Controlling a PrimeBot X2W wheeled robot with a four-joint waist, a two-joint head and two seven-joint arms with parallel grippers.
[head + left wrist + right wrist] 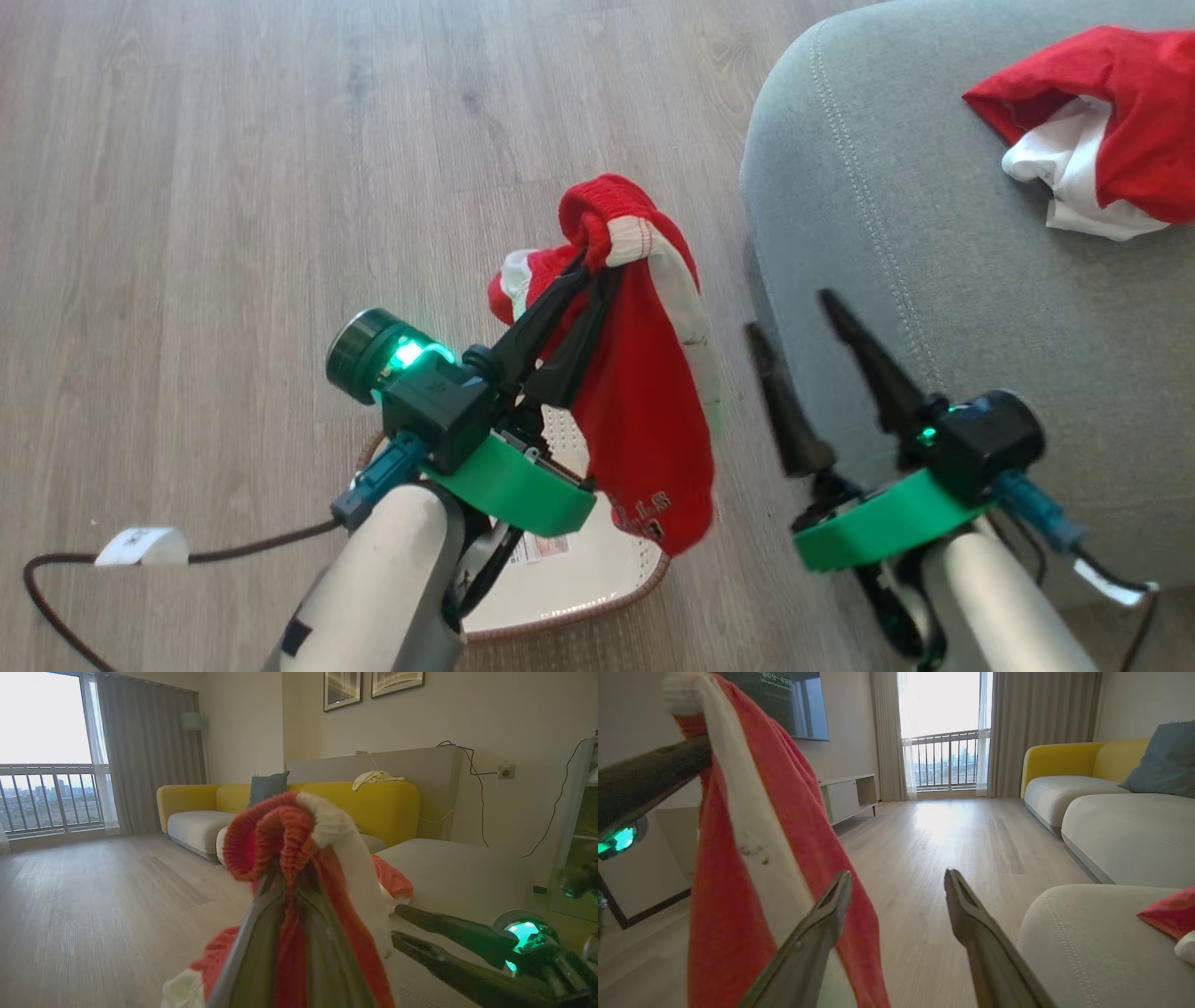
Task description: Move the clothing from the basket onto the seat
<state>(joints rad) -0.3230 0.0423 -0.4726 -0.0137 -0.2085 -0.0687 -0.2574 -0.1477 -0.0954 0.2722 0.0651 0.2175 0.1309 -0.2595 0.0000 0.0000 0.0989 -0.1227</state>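
Jaws of the left gripper (597,271) are pinched shut on a red garment (653,411). It hangs in the air above the basket (597,611). The right gripper (789,313) has its jaws wide open and empty, beside the seat (887,233), where the other garment (1111,121) lies. This looks like the carrying step. Next, the right gripper must close on the hanging garment and the left one let go. The head view shows the basket below. The left wrist view shows the waistband bunched at the tips.
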